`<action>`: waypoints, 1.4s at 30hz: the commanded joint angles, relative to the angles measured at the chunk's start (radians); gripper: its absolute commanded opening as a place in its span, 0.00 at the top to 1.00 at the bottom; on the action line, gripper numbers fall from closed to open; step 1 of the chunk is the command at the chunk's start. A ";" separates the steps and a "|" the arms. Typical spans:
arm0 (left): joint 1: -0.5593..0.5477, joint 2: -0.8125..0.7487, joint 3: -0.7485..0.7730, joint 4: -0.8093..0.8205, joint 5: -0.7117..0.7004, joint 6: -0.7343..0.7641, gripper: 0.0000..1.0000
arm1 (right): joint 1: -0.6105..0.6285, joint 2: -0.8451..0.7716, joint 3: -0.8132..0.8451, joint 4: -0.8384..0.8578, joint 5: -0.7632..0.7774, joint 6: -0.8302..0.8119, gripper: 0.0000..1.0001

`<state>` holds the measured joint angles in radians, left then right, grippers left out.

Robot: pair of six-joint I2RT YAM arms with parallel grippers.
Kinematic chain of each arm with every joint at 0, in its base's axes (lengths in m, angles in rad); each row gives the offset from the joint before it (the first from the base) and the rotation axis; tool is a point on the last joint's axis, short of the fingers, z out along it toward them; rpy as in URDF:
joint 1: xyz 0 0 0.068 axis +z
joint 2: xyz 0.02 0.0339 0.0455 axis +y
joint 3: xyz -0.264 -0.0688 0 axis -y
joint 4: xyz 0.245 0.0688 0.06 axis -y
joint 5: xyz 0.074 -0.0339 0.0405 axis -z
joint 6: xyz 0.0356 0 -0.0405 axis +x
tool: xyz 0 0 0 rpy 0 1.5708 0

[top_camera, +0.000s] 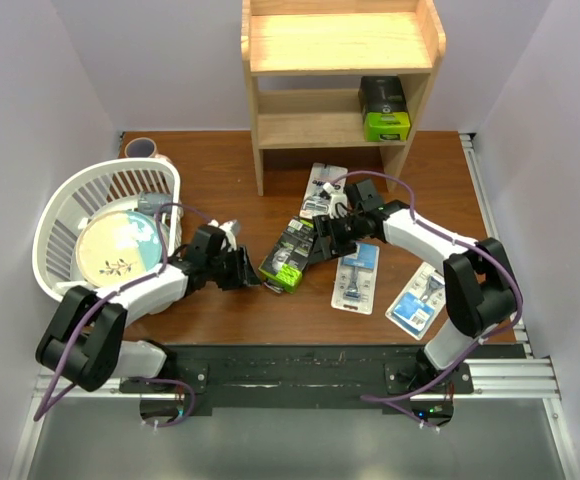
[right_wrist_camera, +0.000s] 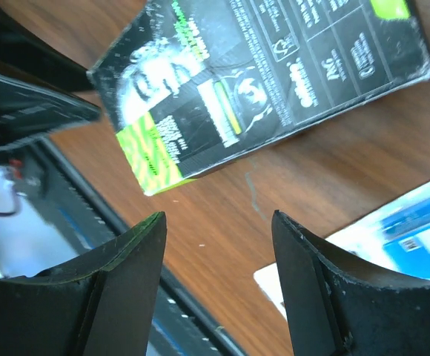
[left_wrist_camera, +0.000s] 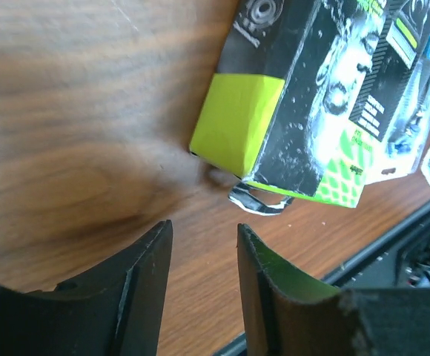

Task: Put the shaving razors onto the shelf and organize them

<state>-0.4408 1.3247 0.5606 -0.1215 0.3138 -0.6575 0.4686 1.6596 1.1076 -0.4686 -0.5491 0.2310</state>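
Narrowly parted and empty, the left jaws face the wider, equally empty right jaws across a black box [top_camera: 288, 257] lying on the worktop [top_camera: 220, 175]. Three blister cards [top_camera: 358, 278] lie nearby; a second box [top_camera: 384, 108] sits on the shelf [top_camera: 340, 42], lower tier.

Black box [top_camera: 288, 256] with lime-green end; white-and-blue blister card [top_camera: 358, 277]; pale wood shelf [top_camera: 340, 40]; white basket [top_camera: 60, 200]; brown table [top_camera: 220, 170].
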 commanded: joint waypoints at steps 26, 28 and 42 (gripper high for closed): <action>-0.026 0.183 0.027 0.545 0.353 -0.217 1.00 | -0.130 -0.037 -0.265 0.349 -0.258 0.527 0.11; -0.030 0.176 0.045 0.572 0.402 -0.197 1.00 | -0.174 -0.020 -0.273 0.384 -0.279 0.577 0.09; -0.119 0.237 0.159 0.612 0.424 -0.143 1.00 | -0.219 0.071 -0.193 0.435 -0.373 0.869 0.01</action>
<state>-0.5297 1.5383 0.6502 0.3996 0.6918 -0.8249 0.2386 1.7477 0.8814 -0.0494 -0.8822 1.0149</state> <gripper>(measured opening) 0.016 0.986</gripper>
